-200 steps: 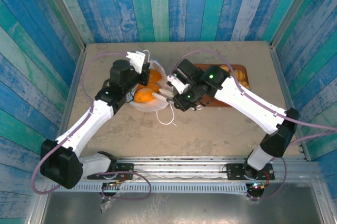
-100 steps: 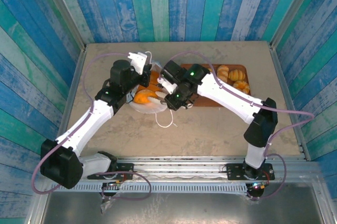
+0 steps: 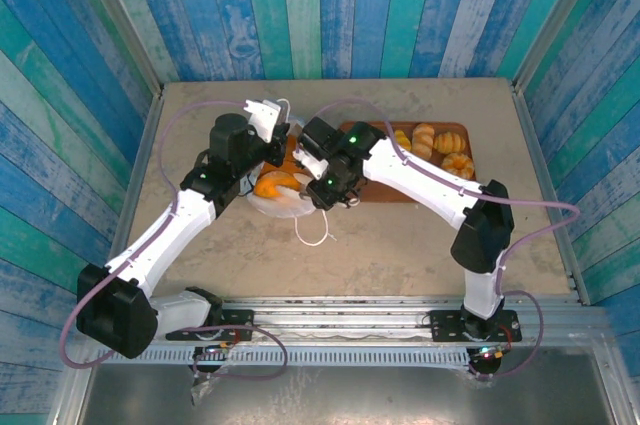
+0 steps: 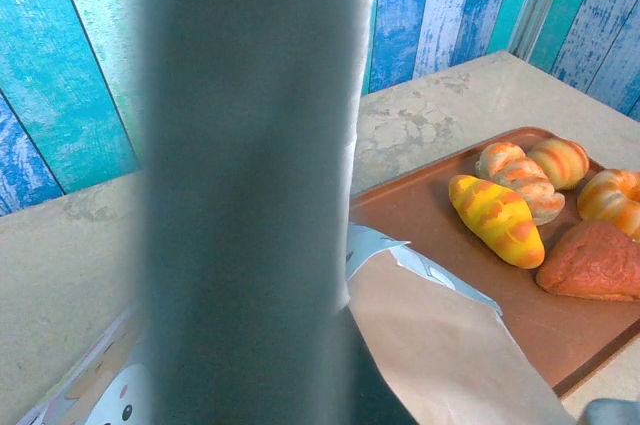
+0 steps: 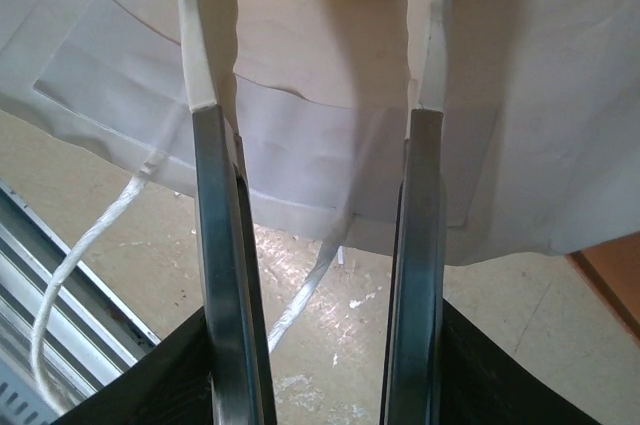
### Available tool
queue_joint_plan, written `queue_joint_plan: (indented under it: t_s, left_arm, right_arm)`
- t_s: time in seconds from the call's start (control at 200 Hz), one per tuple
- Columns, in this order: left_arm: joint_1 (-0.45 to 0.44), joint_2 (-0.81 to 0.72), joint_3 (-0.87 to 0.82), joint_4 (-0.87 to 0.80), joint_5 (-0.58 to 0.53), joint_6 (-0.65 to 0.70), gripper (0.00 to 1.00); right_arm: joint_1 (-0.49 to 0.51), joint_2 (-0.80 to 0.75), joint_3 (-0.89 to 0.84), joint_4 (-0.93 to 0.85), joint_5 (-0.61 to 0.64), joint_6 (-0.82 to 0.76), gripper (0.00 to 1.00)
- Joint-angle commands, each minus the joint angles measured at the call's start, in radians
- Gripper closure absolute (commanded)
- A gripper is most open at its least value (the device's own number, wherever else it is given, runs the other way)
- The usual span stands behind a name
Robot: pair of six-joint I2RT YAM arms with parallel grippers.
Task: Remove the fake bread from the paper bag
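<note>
The right gripper (image 5: 315, 5) stands partly open and empty over the paper bag (image 5: 300, 155) rim. The left gripper (image 3: 270, 130) is closed at the bag's far edge. The bread (image 3: 270, 185) lies in the bag mouth and is probably light, glossy and slippery, so grasp across its middle. Since the earlier frame, the right arm has come down a little at the bag, its jaws widening.

The beige tabletop (image 3: 400, 245) carries the white paper bag (image 3: 285, 205), lying left of centre. A brown tray (image 4: 420, 230) sits just right of it.
</note>
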State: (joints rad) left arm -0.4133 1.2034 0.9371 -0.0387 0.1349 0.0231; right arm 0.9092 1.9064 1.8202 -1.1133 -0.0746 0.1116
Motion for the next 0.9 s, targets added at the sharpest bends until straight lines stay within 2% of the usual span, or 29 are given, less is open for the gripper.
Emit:
queue_joint_plan:
  t_s: [0.0, 0.15, 0.346, 0.691, 0.892]
  left_arm:
    - [-0.002, 0.019, 0.037, 0.031, 0.022, 0.000, 1.00]
    - [-0.002, 0.022, 0.037, 0.032, 0.026, -0.005, 1.00]
    - [-0.002, 0.030, 0.040, 0.034, 0.000, -0.012, 1.00]
    - [-0.003, 0.047, 0.044, 0.038, -0.021, -0.027, 1.00]
    - [-0.002, 0.075, 0.051, 0.031, -0.012, -0.029, 1.00]
  right_arm:
    - [0.007, 0.017, 0.047, 0.004, -0.015, -0.012, 0.48]
    - [0.006, 0.035, 0.066, 0.002, -0.039, -0.017, 0.48]
    - [0.010, 0.013, 0.062, -0.001, -0.185, -0.032, 0.51]
    - [0.018, -0.043, 0.033, 0.005, -0.296, -0.024, 0.52]
    - [0.020, -0.044, 0.035, 0.002, -0.217, -0.017, 0.53]
